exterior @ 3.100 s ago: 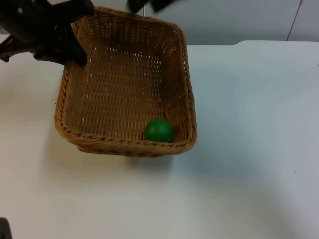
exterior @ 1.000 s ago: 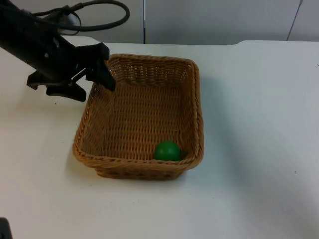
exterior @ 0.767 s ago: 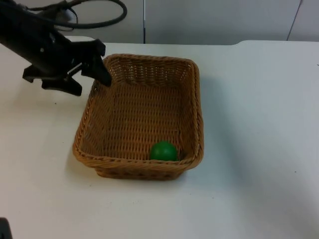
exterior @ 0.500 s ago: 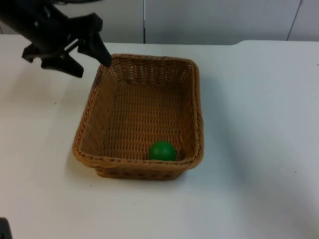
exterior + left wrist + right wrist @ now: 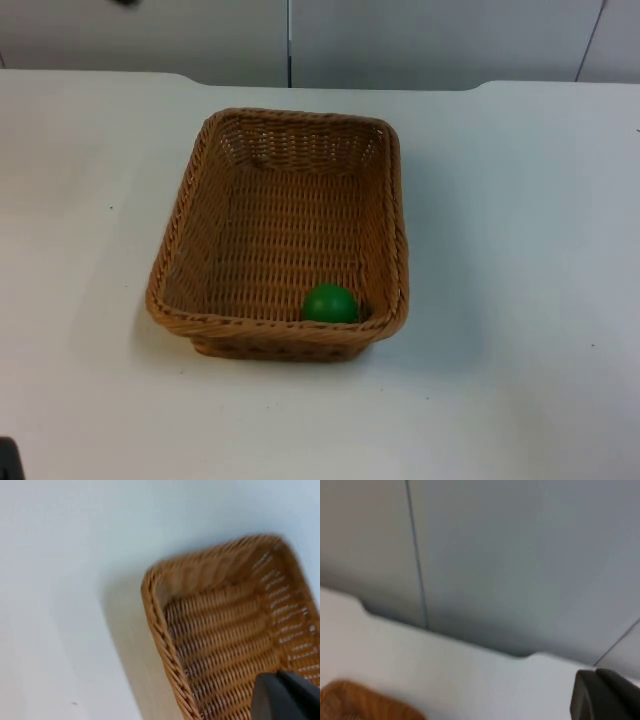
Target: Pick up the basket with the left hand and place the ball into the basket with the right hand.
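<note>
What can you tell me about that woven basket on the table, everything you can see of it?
The basket is a rectangular tray of light brown woven wicker with rounded corners, sloping walls and a thick braided rim. It stands upright and flat on the white table, with no gripper touching it. Inside, a green ball rests on its floor against the near wall, towards the right corner.

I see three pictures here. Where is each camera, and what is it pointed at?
Top view: a fixed camera above, looking down and forward at the white table, the basket and the green ball inside it.
Left wrist view: rides on the left arm, looking at one corner of the basket; a black fingertip of the left pincer shows.
Right wrist view: rides on the right arm, facing the grey wall, with a black fingertip of the right pincer.
All three share the basket.
</note>
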`<state>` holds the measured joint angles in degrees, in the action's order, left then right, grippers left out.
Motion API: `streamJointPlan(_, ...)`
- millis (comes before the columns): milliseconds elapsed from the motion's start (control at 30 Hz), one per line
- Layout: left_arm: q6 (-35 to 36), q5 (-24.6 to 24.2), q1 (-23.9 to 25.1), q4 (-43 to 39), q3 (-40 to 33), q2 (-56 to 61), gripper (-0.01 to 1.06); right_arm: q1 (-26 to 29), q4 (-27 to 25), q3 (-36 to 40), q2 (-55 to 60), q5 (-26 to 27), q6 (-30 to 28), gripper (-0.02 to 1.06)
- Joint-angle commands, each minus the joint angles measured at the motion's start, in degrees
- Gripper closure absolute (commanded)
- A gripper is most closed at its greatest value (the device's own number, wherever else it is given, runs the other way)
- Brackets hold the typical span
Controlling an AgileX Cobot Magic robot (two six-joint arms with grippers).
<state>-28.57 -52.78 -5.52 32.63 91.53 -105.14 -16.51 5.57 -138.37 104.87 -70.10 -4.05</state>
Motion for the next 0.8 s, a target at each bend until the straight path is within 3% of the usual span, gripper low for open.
streamJointPlan(0, 0.1, -2.4, 0.0, -2.2, 0.7, 5.6, 1.05, -0.2, 2.8, -0.5, -5.2, 0.1, -1.1, 1.05)
streamJointPlan(200, 0.3, -8.7, 0.0, -4.8, 0.7, 20.5, 1.05, -0.2, 9.6, -0.5, -18.4, 0.1, -3.9, 1.05)
streamJointPlan(533, 3.1, -14.6, -0.9, -5.3, -1.1, 42.1, 1.05, -0.2, 9.3, -0.5, -39.3, 0.1, -3.9, 1.05)
streamJointPlan(700, 4.9, -13.9, -0.9, -8.8, -9.8, 54.5, 1.05, -0.2, 9.3, 1.1, -49.0, 0.1, -3.9, 1.05)
streamJointPlan(767, 7.4, -12.3, -0.9, -11.3, -15.5, 60.8, 1.05, 0.1, 9.9, 5.1, -55.1, 0.1, -3.9, 1.05)
